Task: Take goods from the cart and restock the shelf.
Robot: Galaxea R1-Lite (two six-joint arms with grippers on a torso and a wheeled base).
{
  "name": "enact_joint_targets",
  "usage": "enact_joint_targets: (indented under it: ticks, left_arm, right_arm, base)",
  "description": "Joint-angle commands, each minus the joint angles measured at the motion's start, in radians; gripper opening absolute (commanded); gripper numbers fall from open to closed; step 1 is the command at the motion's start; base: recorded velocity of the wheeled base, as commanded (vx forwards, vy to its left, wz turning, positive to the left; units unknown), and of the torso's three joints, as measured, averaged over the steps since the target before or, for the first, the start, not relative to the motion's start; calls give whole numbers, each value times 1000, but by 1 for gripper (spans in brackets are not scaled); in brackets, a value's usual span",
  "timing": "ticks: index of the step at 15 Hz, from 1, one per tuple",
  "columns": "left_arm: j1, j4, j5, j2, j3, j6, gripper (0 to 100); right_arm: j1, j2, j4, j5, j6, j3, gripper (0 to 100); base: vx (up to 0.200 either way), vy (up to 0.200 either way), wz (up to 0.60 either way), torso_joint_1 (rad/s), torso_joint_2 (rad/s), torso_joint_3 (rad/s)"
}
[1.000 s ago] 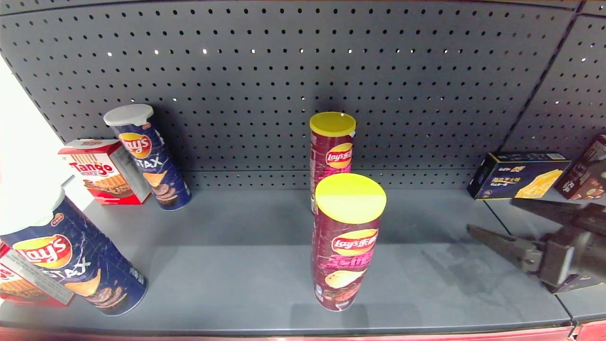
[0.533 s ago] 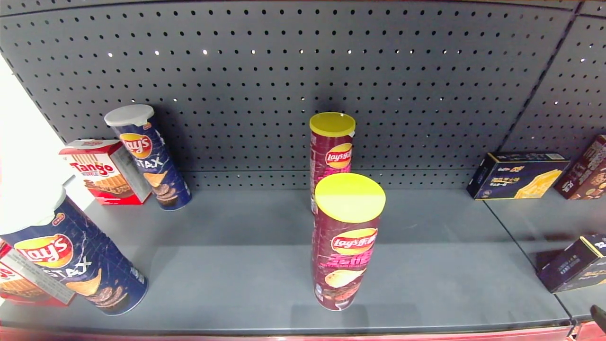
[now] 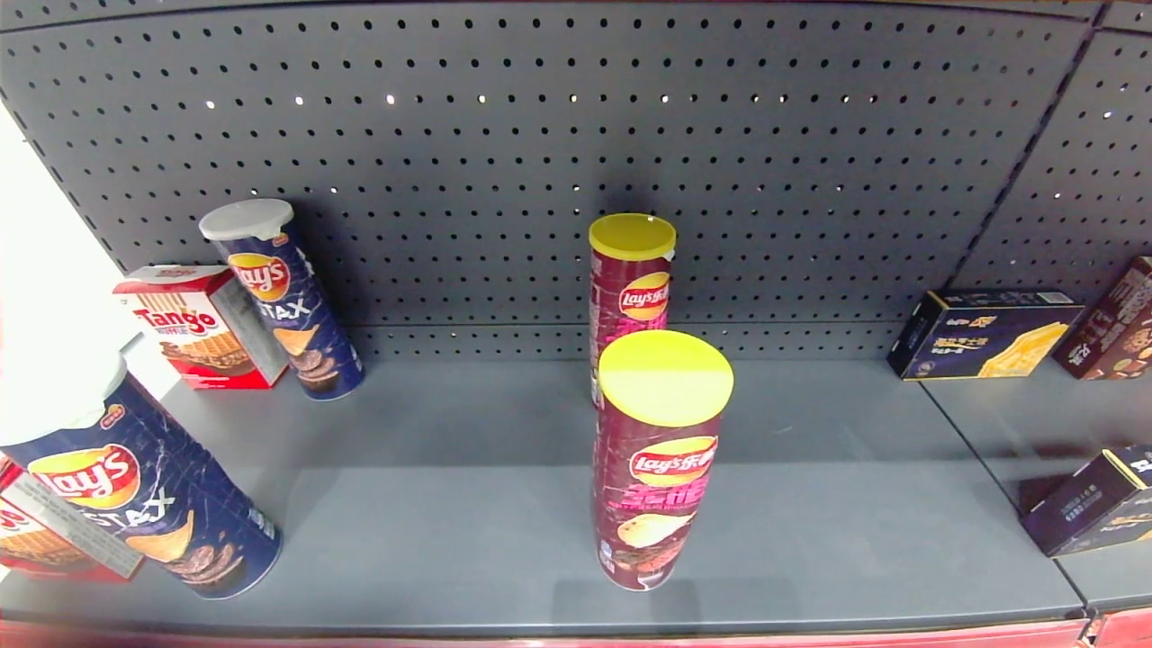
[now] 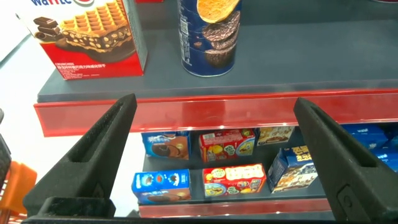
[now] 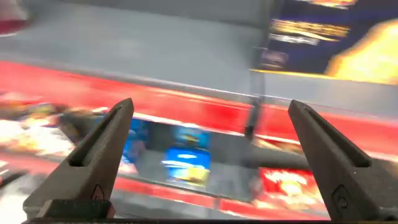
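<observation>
Two maroon chip cans with yellow lids stand on the grey shelf (image 3: 468, 504), one at the front (image 3: 660, 459) and one behind it (image 3: 632, 279) near the pegboard. My left gripper (image 4: 214, 155) is open with nothing between its fingers; it hangs in front of the shelf's red front edge (image 4: 217, 109), below a blue chip can (image 4: 207, 34) and a red wafer box (image 4: 87, 37). My right gripper (image 5: 211, 158) is open and empty too, in front of the red shelf edge (image 5: 186, 102), near a dark blue box (image 5: 329, 43).
Blue chip cans (image 3: 279, 297) (image 3: 135, 490) and a red wafer box (image 3: 193, 324) stand at the shelf's left. Dark blue boxes (image 3: 985, 333) (image 3: 1089, 499) and a brown box (image 3: 1116, 324) lie at the right. A lower shelf holds small boxed snacks (image 4: 230, 162).
My right gripper, seen at the shelf's right a second ago, has drawn back and down out of the head view. A dark blue box now lies where the gripper was.
</observation>
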Motion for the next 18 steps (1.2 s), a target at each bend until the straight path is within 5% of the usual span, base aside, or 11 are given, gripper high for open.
enact_joint_targets:
  ticks: [1, 4, 9, 13, 15, 18]
  left_arm:
    - [0, 0, 0, 1, 0, 0, 100]
    - [0, 0, -1, 1, 0, 3, 100]
    - [0, 0, 0, 1, 0, 1, 100]
    - [0, 0, 0, 1, 0, 1, 100]
    - [0, 0, 2, 1, 0, 0, 100]
    - [0, 0, 3, 1, 0, -4, 100]
  right_arm:
    - [19, -26, 0, 3, 1, 4, 100]
    - [131, 19, 5, -25, -1, 4, 100]
    - [-156, 40, 7, -88, 2, 4, 100]
    - [-191, -42, 7, -86, 63, 4, 100]
    - [-191, -42, 33, 122, -3, 4, 100]
    - [-246, -61, 63, 29, 70, 4, 100]
  base:
    - [0, 0, 0, 0, 0, 0]
    - [0, 0, 0, 0, 0, 0]
    - [0, 0, 0, 0, 0, 0]
    - [0, 0, 0, 0, 0, 0]
    - [0, 0, 0, 0, 0, 0]
    - [0, 0, 0, 0, 0, 0]
